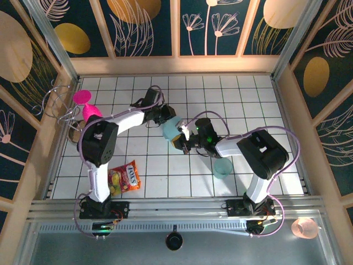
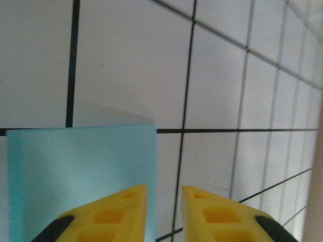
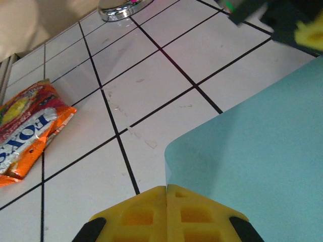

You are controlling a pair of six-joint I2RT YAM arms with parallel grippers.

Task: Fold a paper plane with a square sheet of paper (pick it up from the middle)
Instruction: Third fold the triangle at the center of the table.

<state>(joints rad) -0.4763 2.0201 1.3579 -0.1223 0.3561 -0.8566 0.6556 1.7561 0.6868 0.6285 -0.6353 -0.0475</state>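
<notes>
The light-blue sheet of paper [image 1: 171,129] sits mid-table between both arms, bent upward rather than lying flat. My right gripper [image 1: 186,139] is shut on its near edge. In the right wrist view the yellow fingertips [image 3: 166,190] meet with the paper [image 3: 252,151] pinched between them, and the sheet curls up from there. My left gripper [image 1: 164,116] is at the sheet's far side. In the left wrist view its fingers [image 2: 164,194] stand apart, the left one over the paper [image 2: 81,171], with bare tile showing in the gap.
A translucent teal cup [image 1: 223,168] stands just on the near side of the right forearm. An orange snack packet [image 1: 124,176] lies near the left base and also appears as the packet [image 3: 25,131]. A pink cup and a wire rack [image 1: 58,105] sit at the far left wall.
</notes>
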